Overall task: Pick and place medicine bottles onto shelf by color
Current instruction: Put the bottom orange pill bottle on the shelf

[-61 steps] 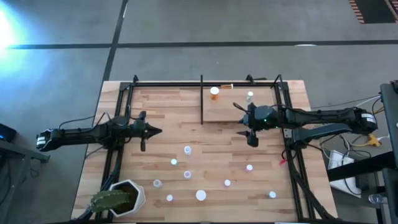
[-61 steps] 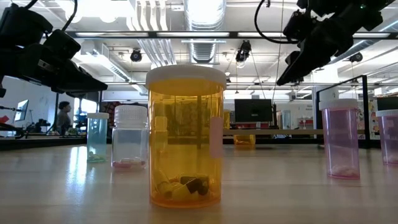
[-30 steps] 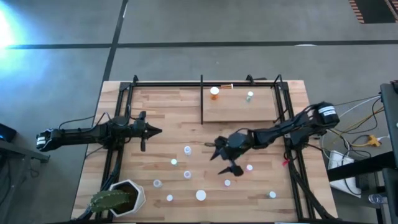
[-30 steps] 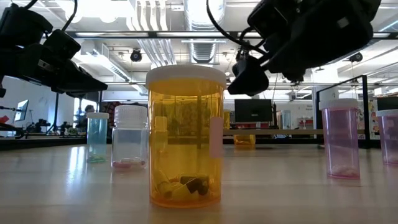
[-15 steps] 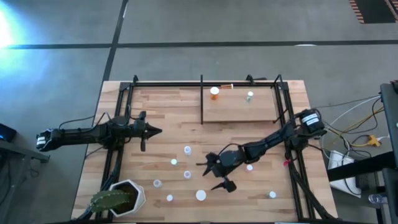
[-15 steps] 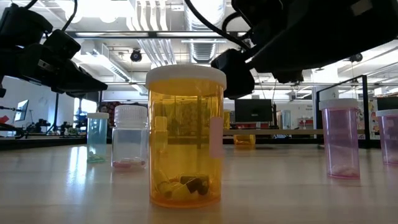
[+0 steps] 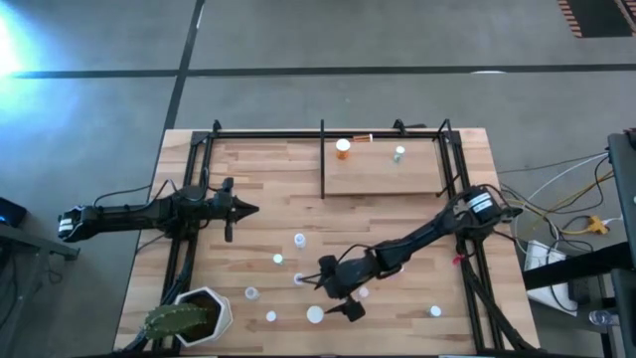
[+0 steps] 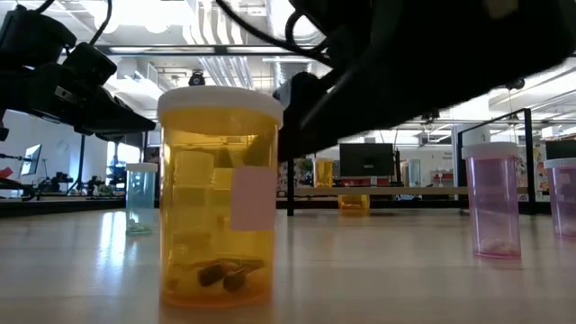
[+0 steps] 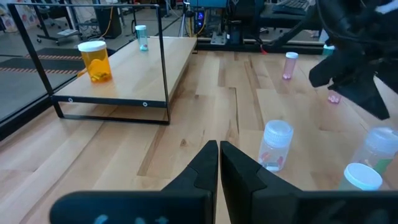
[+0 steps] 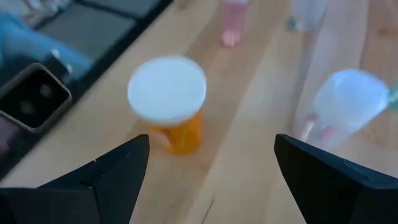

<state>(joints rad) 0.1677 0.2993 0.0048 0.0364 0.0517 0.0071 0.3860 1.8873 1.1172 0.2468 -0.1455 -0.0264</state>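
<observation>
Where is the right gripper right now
In the high view the right gripper is stretched far across the table's near middle, fingers open, just above the big orange bottle, between the clear bottle and a pink one.

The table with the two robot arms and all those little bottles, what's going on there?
The right gripper, fingers open, reaches over the near side of the wooden table toward a large orange medicine bottle with a white cap, not yet gripping it. Another orange bottle and a small green-topped one stand on the black-framed light-wood shelf. The left gripper waits, shut.

Orange bottle (image 8: 219, 198) close up, pink bottle (image 8: 492, 200) right, teal bottle (image 8: 141, 198) behind
</observation>
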